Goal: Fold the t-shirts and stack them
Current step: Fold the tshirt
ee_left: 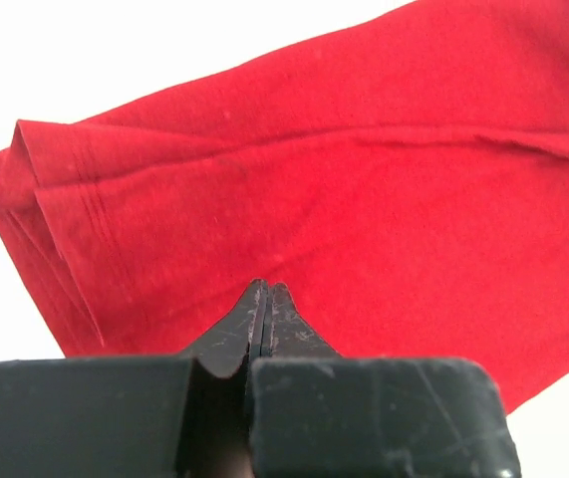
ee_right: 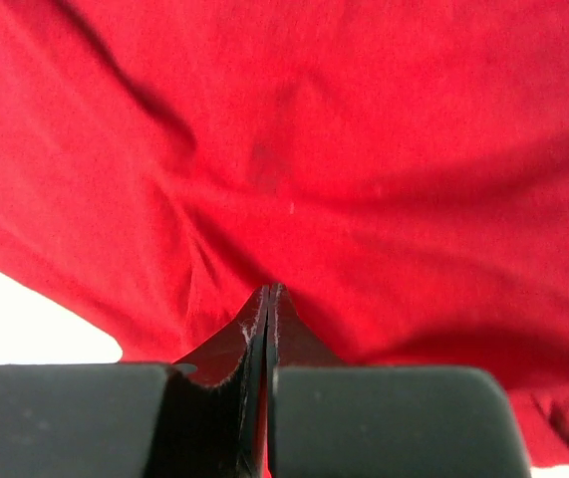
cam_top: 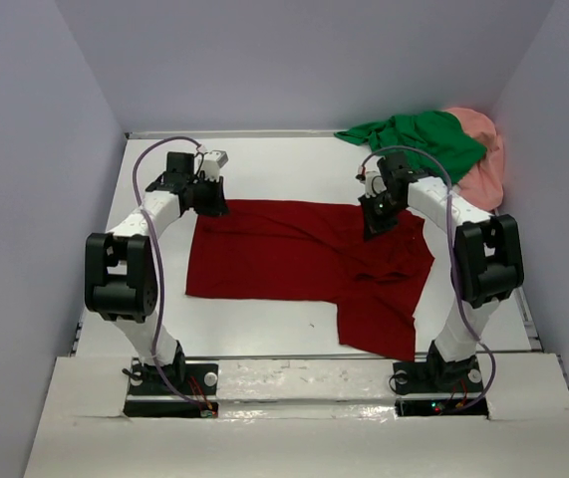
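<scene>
Dark red t-shirt (cam_top: pixel 304 261) lies spread across the middle of the white worktop (cam_top: pixel 284 164). It is soft matte knit, roughly rectangular, with one flap hanging down toward the near right. The far edge is straight and the right side is rumpled.

Green t-shirt (cam_top: pixel 424 139) is bunched in the far right corner. It lies partly over a salmon-pink t-shirt (cam_top: pixel 485 164), which sits crumpled against the wall. Part of the pink one is covered by the green one.

Left fingers (cam_top: pixel 212 204) sit at the far left corner of the red cloth. From overhead I cannot see the tips, as the wrist housing covers them. The left wrist view shows the left fingers (ee_left: pixel 267 291) pressed together into a single scuffed black wedge. Its point is raised above the table, at the red fabric (ee_left: pixel 364 189), where a stitched hem and a layered fold are visible at the left edge. I cannot tell whether any cloth is nipped.

Right fingers (cam_top: pixel 374 224) are down on the far right part of the red shirt. The right wrist view shows them (ee_right: pixel 269 294) together, with creases in the red cloth (ee_right: pixel 314 149) converging on the tip and a red sliver showing in the seam between them. I read this as clamped on the fabric. Only a small white patch of worktop shows at the lower left of that view. The green and pink shirts appear in the overhead view only.
</scene>
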`<state>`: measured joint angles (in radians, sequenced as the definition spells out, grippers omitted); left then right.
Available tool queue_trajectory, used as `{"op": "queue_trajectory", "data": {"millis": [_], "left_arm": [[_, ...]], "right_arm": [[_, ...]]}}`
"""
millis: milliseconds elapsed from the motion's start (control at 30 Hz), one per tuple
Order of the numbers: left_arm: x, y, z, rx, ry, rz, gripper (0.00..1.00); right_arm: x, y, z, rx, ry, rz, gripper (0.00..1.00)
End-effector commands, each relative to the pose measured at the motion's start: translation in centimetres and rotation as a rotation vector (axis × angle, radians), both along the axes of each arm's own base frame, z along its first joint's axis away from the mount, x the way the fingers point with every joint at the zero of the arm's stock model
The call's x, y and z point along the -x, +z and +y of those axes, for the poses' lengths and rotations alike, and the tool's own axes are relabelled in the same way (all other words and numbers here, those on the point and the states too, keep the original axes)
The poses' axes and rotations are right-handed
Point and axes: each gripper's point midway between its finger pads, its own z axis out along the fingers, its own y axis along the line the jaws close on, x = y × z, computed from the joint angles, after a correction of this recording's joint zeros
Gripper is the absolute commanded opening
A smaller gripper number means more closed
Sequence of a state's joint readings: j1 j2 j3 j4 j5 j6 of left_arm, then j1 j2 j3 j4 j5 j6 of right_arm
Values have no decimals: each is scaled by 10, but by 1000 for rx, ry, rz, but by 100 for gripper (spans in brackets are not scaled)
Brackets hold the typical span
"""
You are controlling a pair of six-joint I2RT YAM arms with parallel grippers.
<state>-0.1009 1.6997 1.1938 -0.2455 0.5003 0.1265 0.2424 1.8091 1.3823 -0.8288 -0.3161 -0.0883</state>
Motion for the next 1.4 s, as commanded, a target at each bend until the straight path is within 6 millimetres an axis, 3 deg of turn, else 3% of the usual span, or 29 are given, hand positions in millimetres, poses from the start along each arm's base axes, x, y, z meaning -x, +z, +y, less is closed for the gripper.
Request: {"op": "queue_trajectory", "data": {"millis": [0,67,100,167,267,500,800,933,1067,1233,1367], "left_arm": [[-21,3,-4,33,22,-61,0],[-29,-1,-5,33,39,-49,0],[-29,-16,-5,32,52,1,0],[-36,-22,-7,36,52,24,0],[-41,-48,-7,20,67,87,0],[-45,-74,-10,-5,72,142,0],[-73,-73,-8,-21,124,86,0],[-86,-73,-6,-20,168,82,0],[-98,-68,-7,-11,191,69,0],[-104,-71,-3,-15,231,95,0],[-103,-73,9,-33,265,98,0]], "right_arm": [[-35,-3,12,-54,-28,-72,0],[-40,-14,13,-49,-43,-51,0],[-48,-14,13,-38,-59,-63,0],[-52,-26,14,-33,-70,-36,0],[-61,-37,14,-17,-78,-27,0],[-74,-45,14,-5,-92,-26,0],[-109,-35,14,18,-110,-109,0],[-136,-22,18,10,-146,-165,0],[-153,-22,21,7,-163,-183,0],[-159,-36,24,13,-195,-124,0],[-160,-34,26,12,-194,-96,0]]}}
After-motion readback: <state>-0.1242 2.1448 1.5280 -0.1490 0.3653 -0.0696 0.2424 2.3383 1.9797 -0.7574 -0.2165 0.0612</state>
